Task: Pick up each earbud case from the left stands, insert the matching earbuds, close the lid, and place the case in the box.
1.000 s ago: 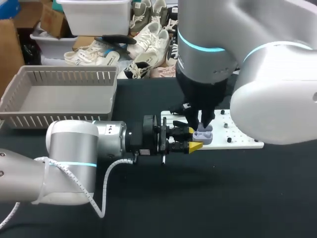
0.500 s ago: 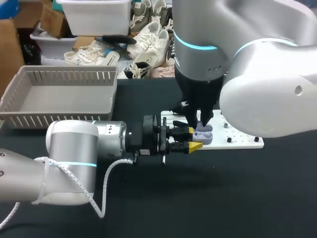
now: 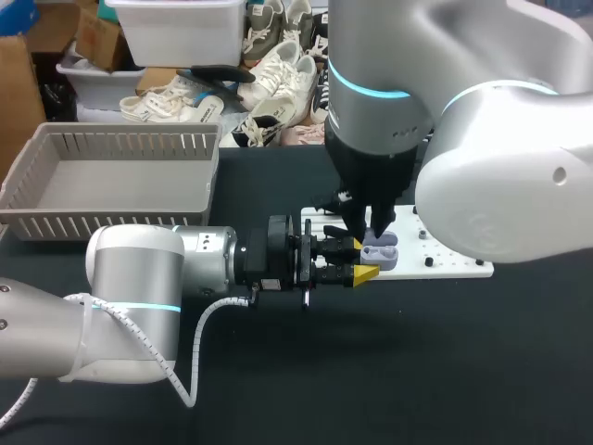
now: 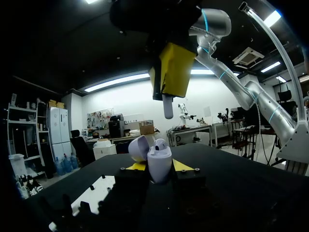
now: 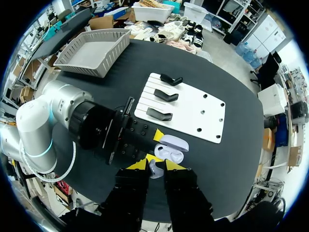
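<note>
My left gripper point(image 3: 359, 260) comes in level from the left and is shut on a lavender-white earbud case point(image 3: 379, 254). In the left wrist view the case point(image 4: 160, 163) stands upright between the yellow tips of that gripper point(image 4: 159, 167). Its lid point(image 4: 137, 147) is hinged open and one white earbud point(image 4: 161, 143) sits in it. My right gripper point(image 3: 373, 228) points straight down just above the case. In its own wrist view, the right gripper point(image 5: 154, 166) is shut on a second white earbud point(image 5: 153, 169), with the open case point(image 5: 172, 148) right below. Seen from the left wrist, that earbud point(image 4: 167, 107) hangs over the case.
A white base plate point(image 3: 451, 262) with black stands point(image 5: 164, 96) lies under and behind the case. A grey slatted basket point(image 3: 56, 221) sits at the back left. Black tabletop lies in front of the arms.
My right arm has shifted slightly, its gripper edging a little to the left above the case. The left arm and the case have stayed put.
</note>
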### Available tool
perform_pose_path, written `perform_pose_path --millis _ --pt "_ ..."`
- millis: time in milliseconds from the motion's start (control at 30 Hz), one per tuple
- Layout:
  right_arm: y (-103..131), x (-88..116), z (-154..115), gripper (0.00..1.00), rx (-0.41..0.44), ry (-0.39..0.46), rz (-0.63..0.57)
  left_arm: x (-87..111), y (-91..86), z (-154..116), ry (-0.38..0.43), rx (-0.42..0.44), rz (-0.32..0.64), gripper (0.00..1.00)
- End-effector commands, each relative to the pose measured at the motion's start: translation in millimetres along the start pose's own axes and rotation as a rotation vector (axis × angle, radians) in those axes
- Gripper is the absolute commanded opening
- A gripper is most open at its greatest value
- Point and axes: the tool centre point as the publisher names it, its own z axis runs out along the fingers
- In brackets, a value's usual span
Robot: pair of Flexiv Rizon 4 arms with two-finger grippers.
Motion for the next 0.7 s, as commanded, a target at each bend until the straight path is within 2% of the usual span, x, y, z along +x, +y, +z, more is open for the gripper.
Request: perform_pose_path --millis 33,700 --pt "1 -2 3 0.0 -0.001 0.002 -0.005 -0.4 -1.3 0 0.002 -0.006 0.001 0.0" --pt "-2 -5 14 0.0 0.023 0.008 -0.025 -0.4 -1.3 0 0.002 -0.006 0.001 0.0"
